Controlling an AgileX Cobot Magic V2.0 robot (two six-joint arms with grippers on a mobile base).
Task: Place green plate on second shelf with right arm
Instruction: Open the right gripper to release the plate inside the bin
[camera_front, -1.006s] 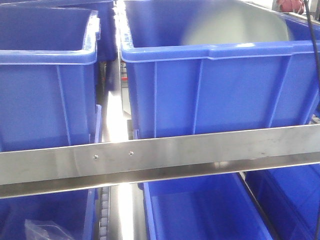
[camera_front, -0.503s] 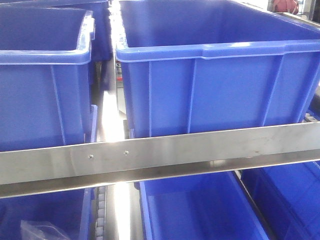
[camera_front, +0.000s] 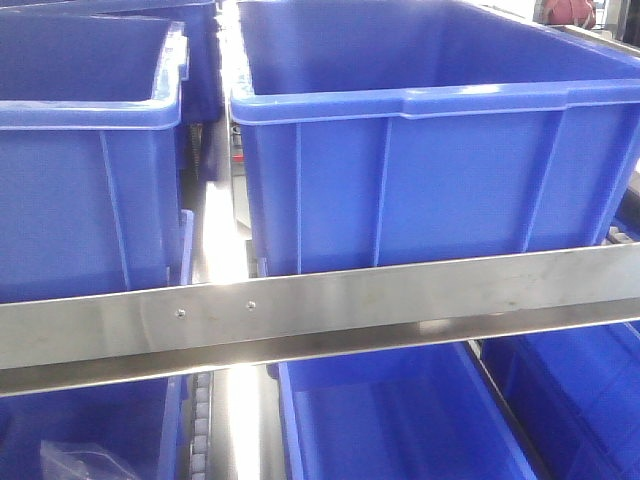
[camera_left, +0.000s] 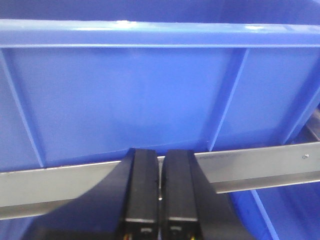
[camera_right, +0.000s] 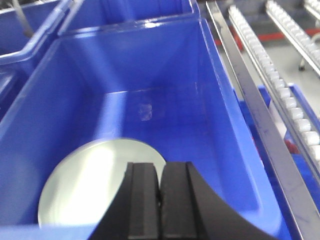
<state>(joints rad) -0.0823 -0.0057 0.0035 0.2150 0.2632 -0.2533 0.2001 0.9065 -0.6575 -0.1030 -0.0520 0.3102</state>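
The pale sage-green round shallow plate (camera_right: 92, 187) lies flat on the floor of the large blue plastic bin (camera_right: 220, 125), in the near left part of that floor, close to the near wall and the left wall. The right wrist view looks down on it from above the bin's near rim. The right gripper (camera_right: 160, 192) hangs over the plate's right side with its two black fingers pressed together and nothing between them, so it is clenched on nothing. Whether the fingertips touch the plate cannot be told from this angle.

In the front-facing view the same blue bin sits on the upper shelf level behind a brushed steel rail (camera_front: 400, 300), with a second blue bin (camera_front: 90, 170) just beside it on the left and more blue bins below the rail. The plate is hidden there by the bin's front wall.

The left gripper (camera_left: 159, 192) is also clenched empty, hanging in front of a bin's ribbed outer wall at the level of the rail, apart from the work.

As a judgement, the placing looks done: the plate rests in the shelf bin, free of the pincer. What seems left is lifting the right arm clear over the bin's rim
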